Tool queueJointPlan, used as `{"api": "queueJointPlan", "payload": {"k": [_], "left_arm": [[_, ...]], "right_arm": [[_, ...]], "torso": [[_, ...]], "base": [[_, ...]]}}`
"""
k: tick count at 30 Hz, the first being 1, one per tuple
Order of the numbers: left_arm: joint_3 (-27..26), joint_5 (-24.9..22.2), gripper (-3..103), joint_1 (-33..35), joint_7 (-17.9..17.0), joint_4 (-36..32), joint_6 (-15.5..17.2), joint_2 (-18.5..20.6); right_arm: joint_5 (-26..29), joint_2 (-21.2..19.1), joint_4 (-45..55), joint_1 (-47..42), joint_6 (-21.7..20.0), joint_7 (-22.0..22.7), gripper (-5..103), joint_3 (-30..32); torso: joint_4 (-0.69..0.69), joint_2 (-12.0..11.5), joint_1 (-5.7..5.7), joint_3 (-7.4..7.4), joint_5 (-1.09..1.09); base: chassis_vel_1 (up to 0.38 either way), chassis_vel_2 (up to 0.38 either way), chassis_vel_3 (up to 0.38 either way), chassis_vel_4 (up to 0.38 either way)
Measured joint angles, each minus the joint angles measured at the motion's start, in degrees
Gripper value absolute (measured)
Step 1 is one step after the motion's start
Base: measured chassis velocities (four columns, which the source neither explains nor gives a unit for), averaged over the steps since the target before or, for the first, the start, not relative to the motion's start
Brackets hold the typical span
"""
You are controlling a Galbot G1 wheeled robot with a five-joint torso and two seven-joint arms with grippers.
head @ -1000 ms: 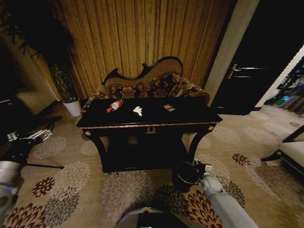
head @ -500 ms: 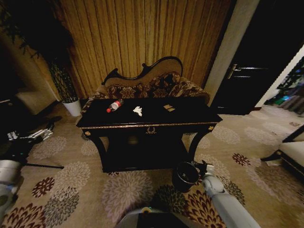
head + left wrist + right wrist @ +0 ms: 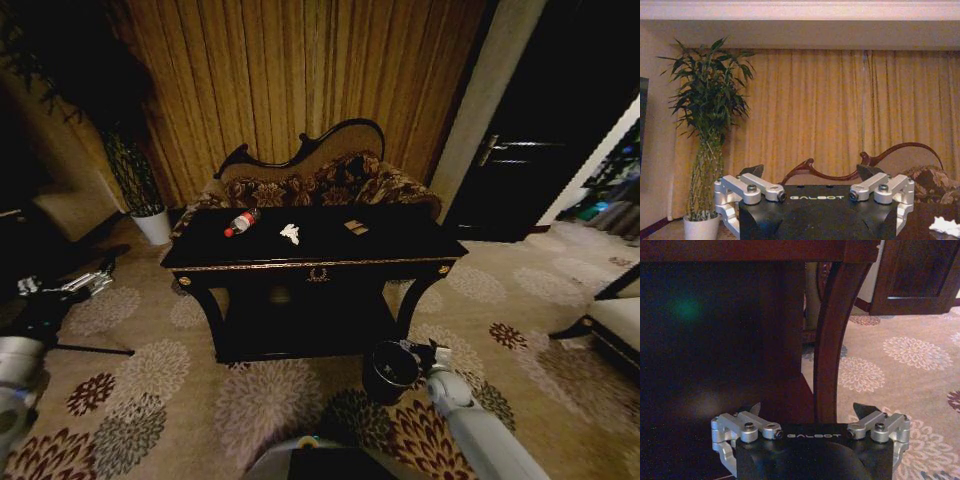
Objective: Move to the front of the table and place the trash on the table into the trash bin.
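A wide glossy black console table (image 3: 400, 243) with gold front trim carries a lying clear plastic bottle (image 3: 240, 222) with red cap, crumpled white paper (image 3: 290, 233) and a small dark wrapper (image 3: 356, 227). A small round dark bin (image 3: 389, 371) stands upright on the carpet near the table's right front leg.

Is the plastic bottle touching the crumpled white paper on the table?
Apart. In the head view the bottle lies toward the left of the table, and a clear strip of bare black tabletop separates it from the crumpled paper.
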Motion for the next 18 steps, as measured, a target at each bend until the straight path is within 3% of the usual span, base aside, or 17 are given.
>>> {"api": "queueJointPlan", "payload": {"k": [12, 18], "left_arm": [[0.32, 0.03, 100, -0.24, 0.03, 0.09, 0.04, -0.03], [0.66, -0.06, 100, -0.76, -0.02, 0.41, 0.08, 0.16]], "right_arm": [[-0.39, 0.34, 0.66, -0.60, 0.08, 0.00, 100, 1.08], [0.40, 0.16, 7.74, -1.25, 0.31, 0.23, 100, 3.18]], "torso": [[-0.01, 0.00, 0.00, 0.00, 0.01], [0.00, 0.00, 0.00, 0.00, 0.00]], "base": [[0.000, 0.000, 0.000, 0.000], [0.000, 0.000, 0.000, 0.000]]}}
